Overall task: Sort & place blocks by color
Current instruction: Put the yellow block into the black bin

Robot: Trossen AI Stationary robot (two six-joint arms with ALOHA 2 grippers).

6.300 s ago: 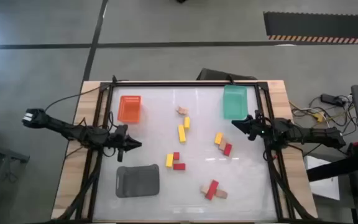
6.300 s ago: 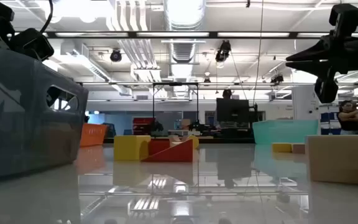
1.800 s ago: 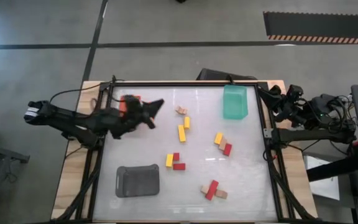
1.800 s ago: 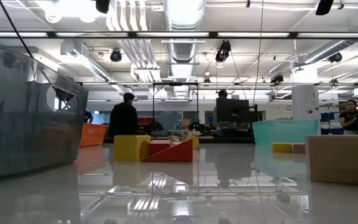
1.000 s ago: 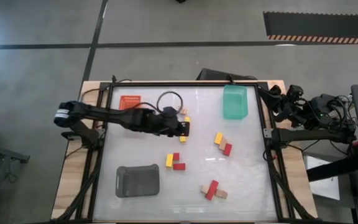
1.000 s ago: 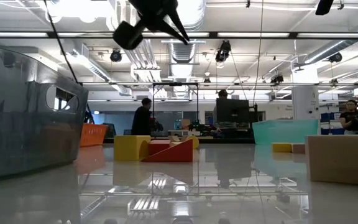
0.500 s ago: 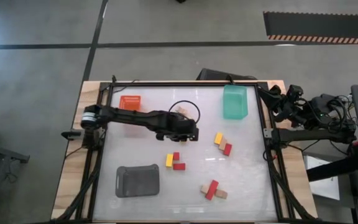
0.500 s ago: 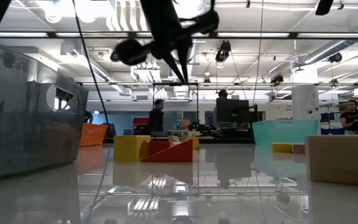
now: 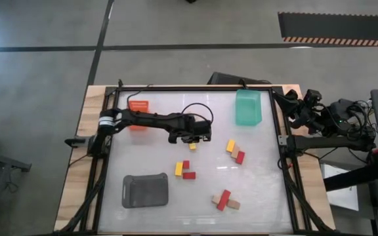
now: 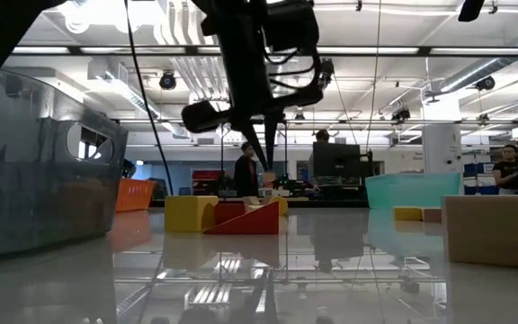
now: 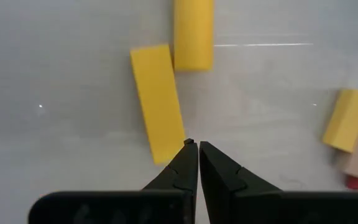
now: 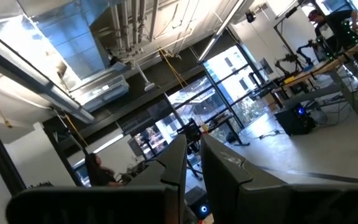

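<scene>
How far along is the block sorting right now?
Nothing looks sorted: the green tray appears empty and blocks lie scattered on the table. The left end effector, shut and empty, hovers over a yellow block. The right end effector is parked off-table.

Just ahead of the left fingers (image 11: pixel 187 163) one long block (image 11: pixel 157 102) lies on the surface (image 11: pixel 61 74), its near end beside their tips, a second block (image 11: pixel 193 34) touches its far end, and a small cluster of blocks (image 11: pixel 348 124) sits well off to one side.
</scene>
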